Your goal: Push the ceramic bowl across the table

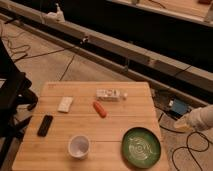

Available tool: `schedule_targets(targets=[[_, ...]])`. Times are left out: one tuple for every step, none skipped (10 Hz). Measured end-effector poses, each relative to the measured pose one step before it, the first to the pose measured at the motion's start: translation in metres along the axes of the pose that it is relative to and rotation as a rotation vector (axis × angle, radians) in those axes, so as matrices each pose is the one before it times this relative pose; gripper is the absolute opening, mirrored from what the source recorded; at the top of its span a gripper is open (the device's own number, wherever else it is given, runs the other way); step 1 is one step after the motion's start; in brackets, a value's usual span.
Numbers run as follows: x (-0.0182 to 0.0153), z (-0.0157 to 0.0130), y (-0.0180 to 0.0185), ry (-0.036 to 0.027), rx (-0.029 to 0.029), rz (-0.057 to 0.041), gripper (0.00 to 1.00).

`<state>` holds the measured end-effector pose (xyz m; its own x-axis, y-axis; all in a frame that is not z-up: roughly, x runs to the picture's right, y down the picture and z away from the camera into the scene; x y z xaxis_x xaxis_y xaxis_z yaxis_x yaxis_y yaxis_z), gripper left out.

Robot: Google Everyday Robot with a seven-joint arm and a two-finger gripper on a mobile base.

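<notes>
Ceramic bowl (141, 147) sits at the table's (125, 120) near right corner, dark green with its pale spiral showing. It lies below and to the left of the gripper (184, 124) in this view, near it but clearly apart, no contact. The gripper hangs out past the table's right edge, off the wood and over the floor, with its pale arm (204, 117) running out of view on the right. How far it is open cannot be told from here, nor whether it has hold of anything.

Further left of the gripper, beyond the bowl, a white cup (79, 146) stands upright near the front edge. A small red object (100, 108) lies mid-table, roughly level with the gripper and well to its left. A pale bottle lies just beyond it. Further left again are a white packet (65, 104) and a black handset (45, 125). A blue box (177, 106) rests on the floor just above the gripper, among cables.
</notes>
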<state>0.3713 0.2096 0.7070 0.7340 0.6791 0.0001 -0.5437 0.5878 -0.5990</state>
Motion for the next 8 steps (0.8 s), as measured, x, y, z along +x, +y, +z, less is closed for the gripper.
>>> schedule_targets(targets=[[0.00134, 0.00937, 0.01024, 0.00174, -0.02503, 0.00100, 0.00], [0.00081, 0.01176, 0.01155, 0.00407, -0.03083, -0.00139, 0.00], [0.00176, 0.00694, 0.00692, 0.00375, -0.01994, 0.00087, 0.00], [0.00230, 0.00875, 0.00833, 0.00359, -0.02460, 0.00307, 0.00], [0.00155, 0.00700, 0.00505, -0.00148, -0.01813, 0.00793, 0.00], [0.00149, 0.00434, 0.00249, -0.00355, -0.01165, 0.01013, 0.00], [0.00349, 0.00558, 0.00287, -0.00330, -0.01537, 0.01614, 0.00], [0.00322, 0.00428, 0.00207, -0.00078, -0.01212, 0.01177, 0.00]])
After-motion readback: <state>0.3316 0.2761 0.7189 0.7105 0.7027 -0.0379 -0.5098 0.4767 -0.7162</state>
